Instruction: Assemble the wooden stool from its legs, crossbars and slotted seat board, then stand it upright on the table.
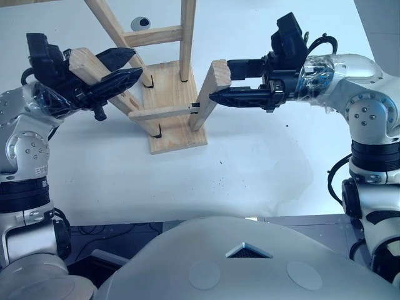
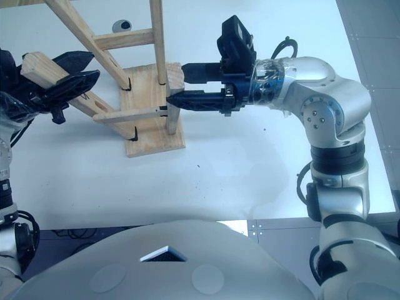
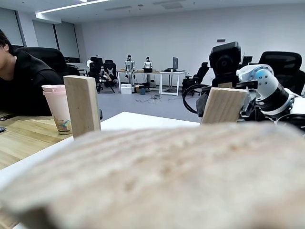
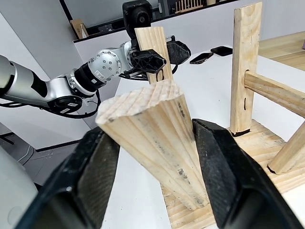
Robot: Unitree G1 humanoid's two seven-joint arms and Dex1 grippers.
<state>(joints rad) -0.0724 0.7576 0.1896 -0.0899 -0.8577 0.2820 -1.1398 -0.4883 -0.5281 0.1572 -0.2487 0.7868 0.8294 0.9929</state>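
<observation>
We found the left pincer (image 1: 132, 62) clenched on the upper end of a tilted leg (image 1: 84, 64), and the right pincer (image 1: 222, 80) clamped likewise on a second leg (image 1: 203, 111). Between the two pincers ran a crossbar (image 1: 159, 113) joining those legs — beneath it the slotted seat board (image 1: 178, 136) lay flat on the table (image 1: 262, 162). Beyond both pincers two farther legs (image 1: 187, 37) stood in the board.

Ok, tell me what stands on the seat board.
Four legs stand in slots of the seat board, linked by crossbars; the left gripper and right gripper each clamp one leg. How deep the leg ends sit is hidden.
</observation>
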